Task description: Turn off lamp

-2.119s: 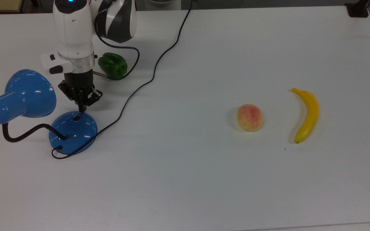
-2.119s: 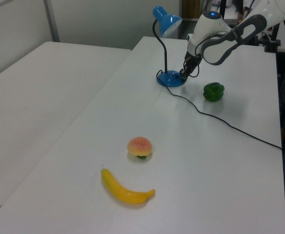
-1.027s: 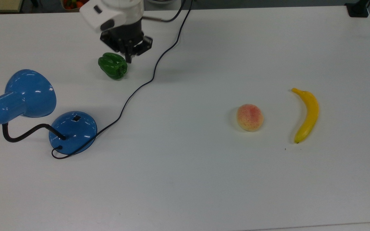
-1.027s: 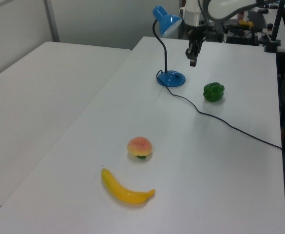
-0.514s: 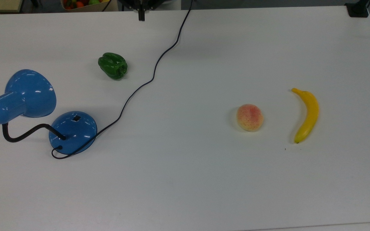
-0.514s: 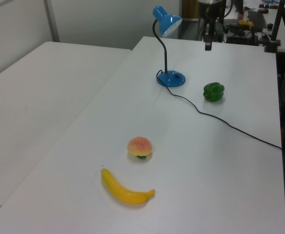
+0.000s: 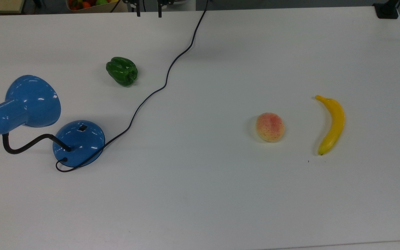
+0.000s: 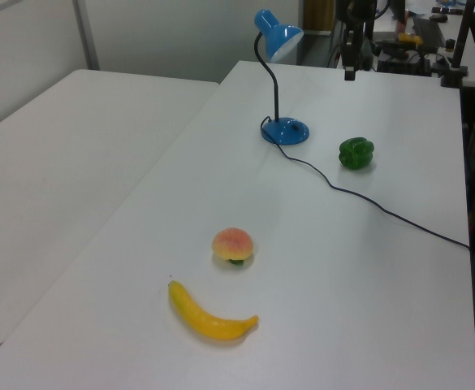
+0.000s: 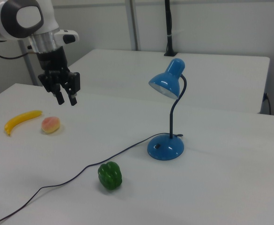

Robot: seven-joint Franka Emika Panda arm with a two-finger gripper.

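White and broad, the surface (image 7: 221, 194) carries the lamp (image 7: 43, 121) at the top view's left: its domed blue base sits flat, the small black switch on the dome faces up, and the black gooseneck bends to the bell shade further left. In the right view the lamp (image 9: 168, 117) stands upright with the shade tilted downward, and no glow can be made out in it. A black cord (image 7: 158, 86) runs from the base across the surface to the far edge. A green pepper (image 7: 122, 71) lies just beyond the base, apart from it. A peach (image 7: 270, 126) and a banana (image 7: 331, 124) lie near each other, well apart from the lamp.

Compared with two seconds ago, when the end effector hung with its tips right at the switch on the base, the arm has pulled far back. The end effector (image 9: 65, 96) now hangs high in the air, well away from the lamp, fingers pointing down. Half a second ago the tips looked together; now the two fingers (image 7: 138, 12) stand visibly spread with a clear gap, and they hold nothing. Lamp, pepper, peach and banana lie where they were.
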